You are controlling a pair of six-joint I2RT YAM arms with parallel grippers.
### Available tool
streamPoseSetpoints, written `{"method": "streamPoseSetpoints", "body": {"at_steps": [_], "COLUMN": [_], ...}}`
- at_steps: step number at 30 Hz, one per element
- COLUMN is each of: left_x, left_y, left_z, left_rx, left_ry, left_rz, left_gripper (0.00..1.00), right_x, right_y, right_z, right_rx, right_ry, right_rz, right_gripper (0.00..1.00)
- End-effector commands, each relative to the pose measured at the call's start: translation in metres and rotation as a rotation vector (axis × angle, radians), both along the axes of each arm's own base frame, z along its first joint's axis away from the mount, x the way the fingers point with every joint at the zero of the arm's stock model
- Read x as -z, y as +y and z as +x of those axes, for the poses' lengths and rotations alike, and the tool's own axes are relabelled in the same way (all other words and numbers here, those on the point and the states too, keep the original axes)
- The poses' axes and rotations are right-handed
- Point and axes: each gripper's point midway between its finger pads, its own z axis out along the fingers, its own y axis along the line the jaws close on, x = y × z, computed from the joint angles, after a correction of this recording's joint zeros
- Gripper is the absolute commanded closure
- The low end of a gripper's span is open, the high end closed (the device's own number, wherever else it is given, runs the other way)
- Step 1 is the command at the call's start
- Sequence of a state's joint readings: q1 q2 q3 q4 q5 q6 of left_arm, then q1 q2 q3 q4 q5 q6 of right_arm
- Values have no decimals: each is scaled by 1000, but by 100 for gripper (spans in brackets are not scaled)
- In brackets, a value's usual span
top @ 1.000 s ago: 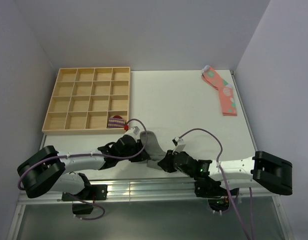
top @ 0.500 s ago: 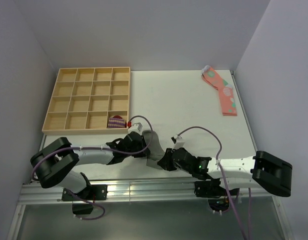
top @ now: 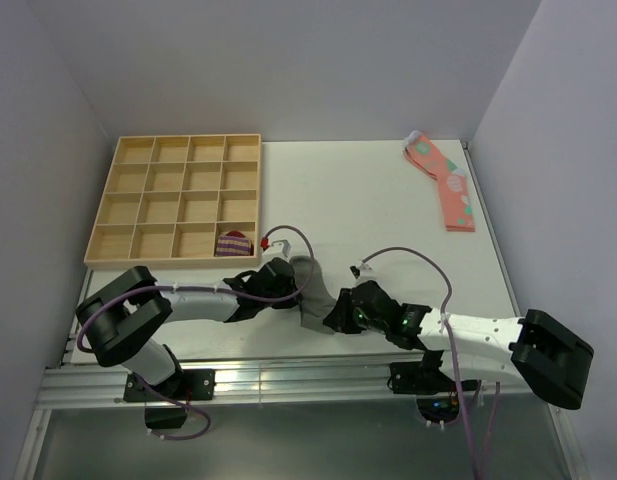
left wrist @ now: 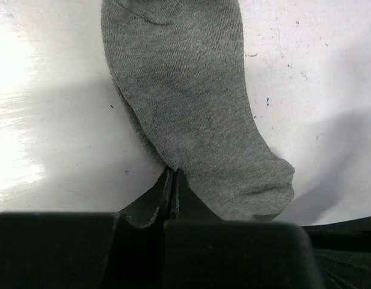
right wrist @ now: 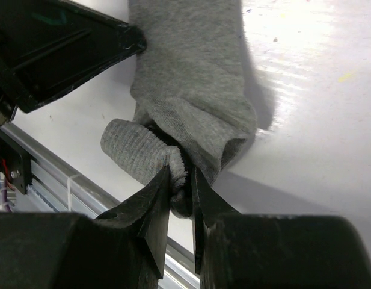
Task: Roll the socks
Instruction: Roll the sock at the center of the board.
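On the counter (left wrist: pixel 317 66), the left end effector (left wrist: pixel 173 174) pinches the grey sock (left wrist: pixel 185 90); the right end effector (right wrist: pixel 180 174) clamps its rolled end

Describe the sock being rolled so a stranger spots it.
On the white table, at the near edge between left gripper and right gripper, lies the grey sock, one end rolled. It is grey, unlike the pink socks and the purple bundle.

top: overhead, looks down, far | L/R wrist: close, opp sides | shared: grey sock (top: pixel 313 295)
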State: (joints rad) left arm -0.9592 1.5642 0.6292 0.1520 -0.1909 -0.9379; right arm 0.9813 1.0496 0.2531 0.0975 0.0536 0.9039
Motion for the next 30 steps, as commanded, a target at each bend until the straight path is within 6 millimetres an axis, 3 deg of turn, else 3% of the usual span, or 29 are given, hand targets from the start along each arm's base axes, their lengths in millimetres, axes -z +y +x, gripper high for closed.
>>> {"method": "streamPoseSetpoints", "body": {"at_steps": [1,8,16,23,30], "left_x": [18,2,-9,-50,-75], "left_y": [31,30,24,24,17], "left_z": [0,-3,-3,-10,-39], "left_rx": [-70,-62,-34,20,111], "left_ry": [5,-44,-93,-239,-373], "left_rz": [114,29,-44,-168,-249], "left_gripper": [100,96,62,57,55], "right_x": [25,27,28,30,39], "right_y": [-25,-26,-25,-18,-14], "right_z": [-13,-7,-10,-13,-14], "right_rx": [-10,-39,-140,-202,-248], "right_ry": [114,202,285,349,436], "right_rz": [-134,-181,-234,-225,-258], "right_gripper": [92,92,93,93,93]}}
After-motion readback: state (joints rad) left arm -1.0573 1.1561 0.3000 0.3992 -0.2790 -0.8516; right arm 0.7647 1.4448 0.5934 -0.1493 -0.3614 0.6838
